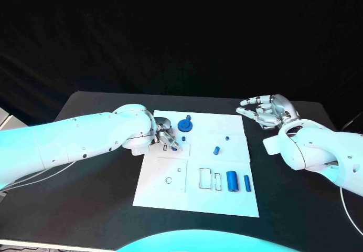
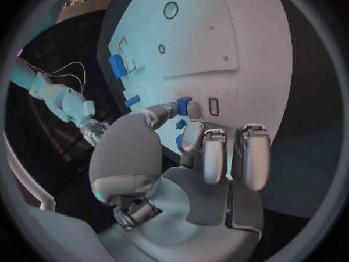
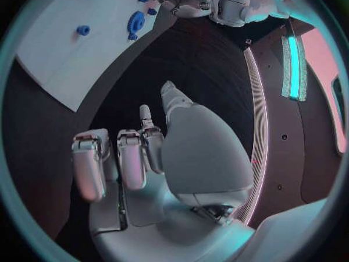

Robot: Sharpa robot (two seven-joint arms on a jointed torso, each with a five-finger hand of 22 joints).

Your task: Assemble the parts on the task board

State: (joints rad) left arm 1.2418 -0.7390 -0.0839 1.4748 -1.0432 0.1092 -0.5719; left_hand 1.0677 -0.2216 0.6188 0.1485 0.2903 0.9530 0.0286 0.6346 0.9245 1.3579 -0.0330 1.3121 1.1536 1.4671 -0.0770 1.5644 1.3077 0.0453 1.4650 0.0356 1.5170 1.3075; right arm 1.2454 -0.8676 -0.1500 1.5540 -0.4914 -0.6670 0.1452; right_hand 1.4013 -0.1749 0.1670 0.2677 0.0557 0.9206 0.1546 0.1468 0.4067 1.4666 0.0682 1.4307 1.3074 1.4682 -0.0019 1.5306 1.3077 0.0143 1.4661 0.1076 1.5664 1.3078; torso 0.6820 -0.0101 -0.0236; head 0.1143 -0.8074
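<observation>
1. The left hand [image 1: 168,137] is working at the upper left of the white task board [image 1: 227,199], its fingertips [image 2: 191,112] closing on a small blue part [image 2: 183,105] right beside a rectangular slot. From the left wrist view it looks pinched between thumb and a finger, though I cannot be sure it is lifted rather than just pressed against the board.
2. The right hand [image 1: 265,111] is hovering off the board's far right corner, over the black table [image 1: 91,210], fingers curled loosely but apart, holding nothing.
3. A blue gear-like disc [image 1: 185,125] is sitting near the board's far edge, just beyond the left hand; whether it is seated on a peg is too small to tell.
4. Two small blue pieces [image 1: 217,150] are lying loose mid-board.
5. A fat blue cylinder [image 1: 231,181] and a thin blue pin [image 1: 246,182] are lying side by side near the outlined slots in the near right part of the board, apparently still waiting.
6. Judgement: assembly is looking early. One part is being handled and perhaps one is placed; most pieces are still lying loose.
</observation>
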